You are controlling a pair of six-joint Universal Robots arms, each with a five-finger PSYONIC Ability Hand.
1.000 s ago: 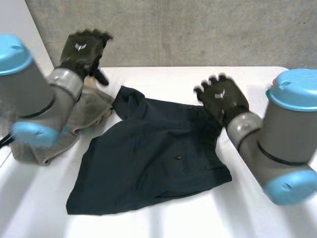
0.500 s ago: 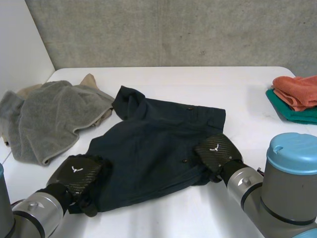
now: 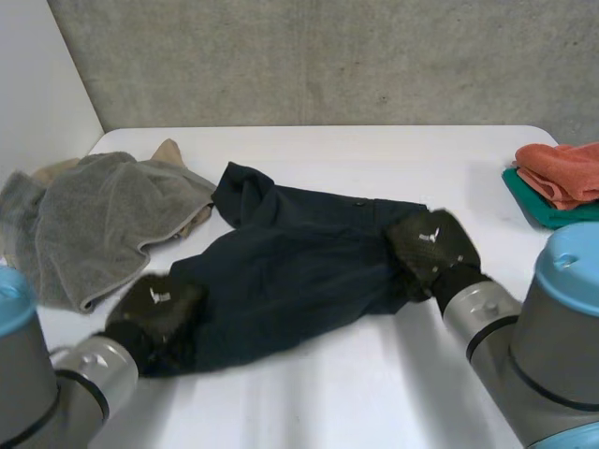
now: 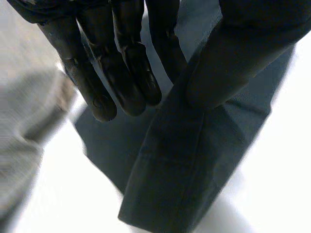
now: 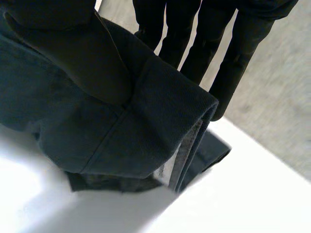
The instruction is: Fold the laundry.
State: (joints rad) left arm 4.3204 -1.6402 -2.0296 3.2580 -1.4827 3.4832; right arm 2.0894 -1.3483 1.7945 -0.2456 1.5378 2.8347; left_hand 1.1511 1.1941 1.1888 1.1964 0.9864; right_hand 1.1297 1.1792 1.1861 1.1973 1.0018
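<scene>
Centrally, one dark navy woven garment (image 3: 299,257) lies rumpled on the white table (image 3: 374,159). The left hand (image 3: 154,309) pinches its near left corner between thumb and straight fingers, and the right hand (image 3: 432,245) pinches its right hem likewise. One grey terry towel (image 3: 89,220) covers one beige cloth (image 3: 168,152) at the left. One orange cloth (image 3: 562,168) tops one green cloth (image 3: 552,213) at the right. A grey concrete wall (image 3: 328,56) stands behind.

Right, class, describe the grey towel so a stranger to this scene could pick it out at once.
Start at the white table, then go to its far corner on the robot's left. There lies a crumpled grey terry towel, beside the dark navy garment in the middle. It is the only fuzzy grey piece, lying over a beige cloth.
</scene>
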